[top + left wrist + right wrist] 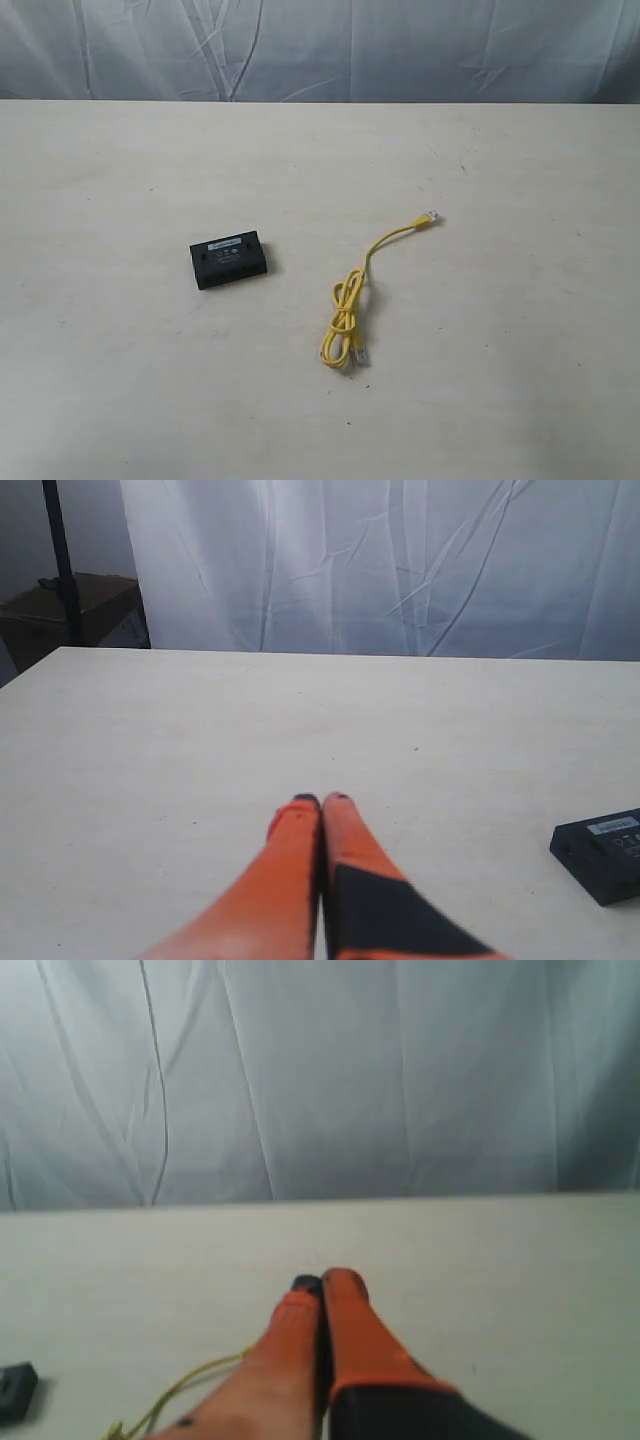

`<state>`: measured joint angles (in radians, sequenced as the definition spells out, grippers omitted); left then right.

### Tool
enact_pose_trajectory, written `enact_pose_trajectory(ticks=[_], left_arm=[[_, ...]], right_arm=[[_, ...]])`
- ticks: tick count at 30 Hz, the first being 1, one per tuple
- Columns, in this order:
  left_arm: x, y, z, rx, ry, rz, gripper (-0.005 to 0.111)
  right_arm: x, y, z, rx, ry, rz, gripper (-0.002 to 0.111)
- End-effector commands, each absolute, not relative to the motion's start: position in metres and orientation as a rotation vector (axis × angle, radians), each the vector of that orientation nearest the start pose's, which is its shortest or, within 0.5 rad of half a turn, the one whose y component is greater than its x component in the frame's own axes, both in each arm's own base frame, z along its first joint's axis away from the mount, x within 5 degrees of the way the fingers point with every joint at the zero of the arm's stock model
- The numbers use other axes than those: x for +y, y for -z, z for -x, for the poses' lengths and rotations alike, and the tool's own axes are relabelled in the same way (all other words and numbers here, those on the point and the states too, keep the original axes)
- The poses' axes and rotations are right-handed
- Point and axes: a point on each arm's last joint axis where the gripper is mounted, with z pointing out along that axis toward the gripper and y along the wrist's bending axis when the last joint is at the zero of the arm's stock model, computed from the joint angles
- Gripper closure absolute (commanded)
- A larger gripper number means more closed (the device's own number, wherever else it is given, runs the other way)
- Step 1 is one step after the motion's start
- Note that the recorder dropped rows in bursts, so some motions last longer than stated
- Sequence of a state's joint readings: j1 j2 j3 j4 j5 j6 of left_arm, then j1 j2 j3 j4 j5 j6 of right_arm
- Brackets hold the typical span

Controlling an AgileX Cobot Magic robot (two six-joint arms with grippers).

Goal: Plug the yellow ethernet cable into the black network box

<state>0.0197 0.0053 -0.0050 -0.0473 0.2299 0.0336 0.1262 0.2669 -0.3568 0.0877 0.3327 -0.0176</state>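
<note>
The black network box lies flat on the pale table, left of centre, label strip on top. Right of it lies the yellow ethernet cable, loosely knotted near one clear plug, its other plug pointing up-right. Neither arm appears in the exterior view. My left gripper is shut with nothing in it, above bare table, and the black network box sits off to one side of it. My right gripper is also shut and empty. A stretch of the yellow ethernet cable and a corner of the black network box show beside it.
A wrinkled white curtain hangs behind the table's far edge. A dark stand pole and a brown box stand beyond one table corner in the left wrist view.
</note>
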Motion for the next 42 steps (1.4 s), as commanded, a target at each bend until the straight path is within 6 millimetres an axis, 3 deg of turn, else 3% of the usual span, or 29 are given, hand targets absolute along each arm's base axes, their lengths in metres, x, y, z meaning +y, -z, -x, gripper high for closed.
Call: enact_pose_trajectory(ticks=[1, 6, 13, 24, 27, 35, 38, 42], left_arm=[[0.0, -0.192, -0.056, 1.714, 0.003, 0.019, 0.106], [0.0, -0.192, -0.056, 1.714, 0.003, 0.019, 0.106], [0.0, -0.192, -0.056, 1.714, 0.003, 0.019, 0.106], [0.0, -0.192, -0.056, 1.714, 0.003, 0.019, 0.106], [0.0, -0.192, -0.056, 1.714, 0.003, 0.019, 0.106], [0.0, -0.192, -0.056, 1.714, 0.003, 0.019, 0.106], [0.0, -0.192, -0.056, 1.714, 0.003, 0.019, 0.106], [0.0, -0.192, -0.056, 1.714, 0.003, 0.019, 0.106]], right_arm=[[0.017, -0.308, -0.105, 1.982, -0.156, 0.108, 0.109], [0.022, -0.311, -0.144, 2.026, -0.145, 0.104, 0.109], [0.034, -0.275, -0.19, 2.255, -0.291, -0.036, 0.109], [0.063, -0.236, -0.292, 2.643, -0.438, -0.206, 0.109], [0.083, -0.223, -0.313, 2.694, -0.445, -0.235, 0.109], [0.162, -0.197, -0.353, 2.73, -0.404, -0.229, 0.109], [0.191, -0.189, -0.358, 2.736, -0.448, -0.184, 0.109], [0.225, -0.168, -0.348, 2.796, -0.434, -0.043, 0.109]])
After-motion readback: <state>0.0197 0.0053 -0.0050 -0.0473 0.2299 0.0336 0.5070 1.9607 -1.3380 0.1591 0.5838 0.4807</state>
